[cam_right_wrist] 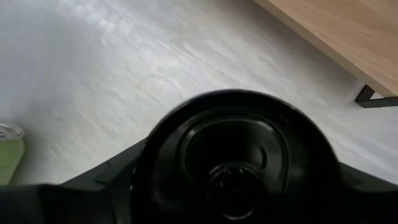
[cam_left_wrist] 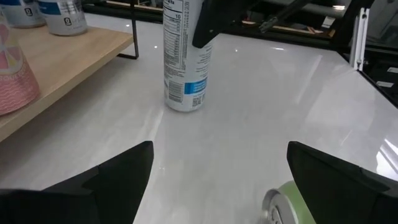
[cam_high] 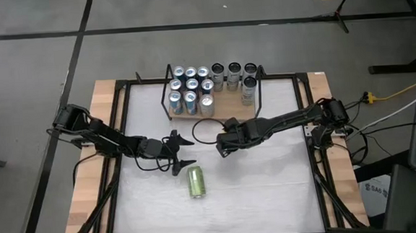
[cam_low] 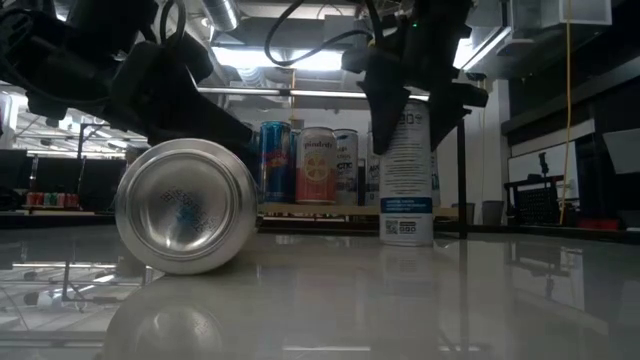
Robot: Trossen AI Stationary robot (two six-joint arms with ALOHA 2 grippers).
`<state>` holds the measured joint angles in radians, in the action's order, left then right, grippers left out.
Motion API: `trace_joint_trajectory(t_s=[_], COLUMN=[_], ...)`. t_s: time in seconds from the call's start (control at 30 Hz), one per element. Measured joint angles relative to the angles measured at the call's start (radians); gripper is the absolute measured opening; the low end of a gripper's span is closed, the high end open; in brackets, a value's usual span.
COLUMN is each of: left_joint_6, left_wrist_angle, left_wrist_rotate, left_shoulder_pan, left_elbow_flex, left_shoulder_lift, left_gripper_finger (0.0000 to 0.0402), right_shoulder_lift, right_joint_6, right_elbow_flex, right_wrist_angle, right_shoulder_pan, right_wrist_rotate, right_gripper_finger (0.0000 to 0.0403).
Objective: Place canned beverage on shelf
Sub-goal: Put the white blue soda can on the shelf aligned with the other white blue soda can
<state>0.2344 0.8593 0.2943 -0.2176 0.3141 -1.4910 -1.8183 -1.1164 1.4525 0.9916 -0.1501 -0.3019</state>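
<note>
A white can [cam_low: 407,180] with a blue label and black top [cam_right_wrist: 233,162] stands upright on the table, just in front of the shelf [cam_left_wrist: 68,62]. My right gripper [cam_low: 412,115] points steeply down over it, open, one finger on either side of the can's upper part. A green can [cam_high: 197,182] lies on its side nearer the front, its end facing the low view as the green can [cam_low: 185,205]. My left gripper [cam_high: 188,151] hovers open just left of it, holding nothing. My right gripper stands from above around the white can's upper end [cam_left_wrist: 186,25], fingers [cam_low: 385,105] pointing down. I cannot tell whether they touch it. The can rests upright with its base on the table.
The shelf [cam_high: 225,101] at the table's far edge carries several upright cans, blue-and-silver on the left and dark ones on the right. A thin black cable of my right gripper loops above the table in front of it. Black frame rails [cam_high: 122,136] run along the table's sides.
</note>
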Motion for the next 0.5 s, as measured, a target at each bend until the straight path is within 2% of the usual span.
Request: trace_joint_trajectory(t_s=[0.3,0.5], left_joint_6=[0.001,0.002], left_wrist_angle=[0.000,0.000], left_wrist_rotate=[0.000,0.000], left_shoulder_pan=[0.000,0.000], left_elbow_flex=[0.000,0.000], left_shoulder_lift=[0.000,0.000], left_gripper_finger=[0.0364,0.0364], right_shoulder_lift=[0.001,0.002], right_joint_6=[-0.005,-0.004], right_elbow_flex=[0.000,0.000], right_wrist_angle=[-0.003,-0.003], right_shoulder_pan=[0.000,0.000], right_wrist_rotate=[0.006,0.008], right_gripper_finger=[0.0374,0.0390])
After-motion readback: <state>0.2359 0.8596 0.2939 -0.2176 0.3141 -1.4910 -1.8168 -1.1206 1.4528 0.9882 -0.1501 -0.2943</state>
